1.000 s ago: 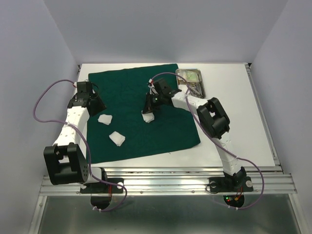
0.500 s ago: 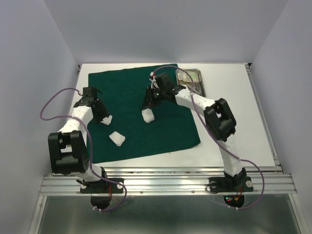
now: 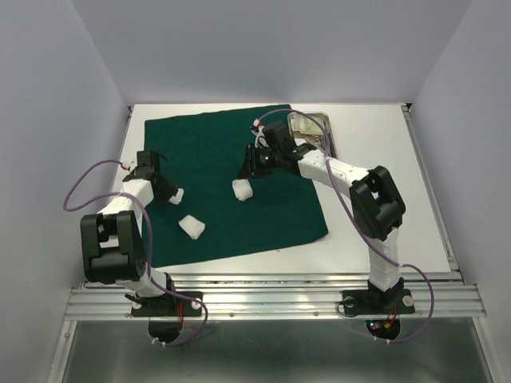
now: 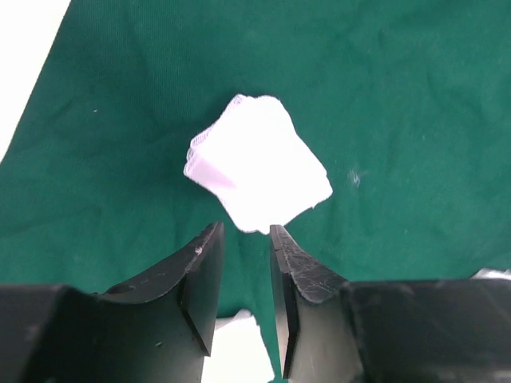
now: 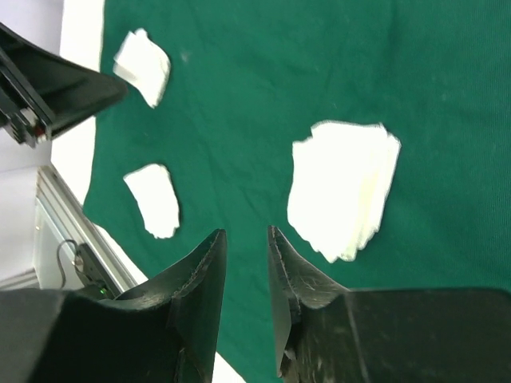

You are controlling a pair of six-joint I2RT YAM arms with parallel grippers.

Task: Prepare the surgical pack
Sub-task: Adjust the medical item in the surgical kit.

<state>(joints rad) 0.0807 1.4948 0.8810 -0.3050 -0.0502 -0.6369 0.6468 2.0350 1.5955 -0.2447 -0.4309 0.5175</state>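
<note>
The dark green drape point(image 3: 223, 152) lies flat on the white table. Three white gauze pads lie on it: one at the left point(image 3: 174, 195), one nearer the front point(image 3: 192, 227), one in the middle point(image 3: 242, 189). My left gripper point(image 3: 164, 190) hovers at the left pad point(image 4: 255, 163); its jaws point(image 4: 243, 231) are slightly apart and empty. My right gripper point(image 3: 250, 166) is just beyond the middle pad point(image 5: 343, 187), jaws point(image 5: 246, 233) slightly apart and empty. The steel tray point(image 3: 317, 119) sits at the drape's far right corner, partly hidden by the right arm.
Metal instruments point(image 3: 321, 144) lie in the tray. The drape's left edge meets bare white table point(image 4: 24, 48). The left arm's wrist point(image 5: 48, 88) shows at the upper left of the right wrist view. A metal rail point(image 3: 271, 299) runs along the table's near edge.
The right gripper has drawn back from the middle gauze pad toward the tray, leaving it on the drape. The left arm has folded in and its gripper has come down to the left pad.
</note>
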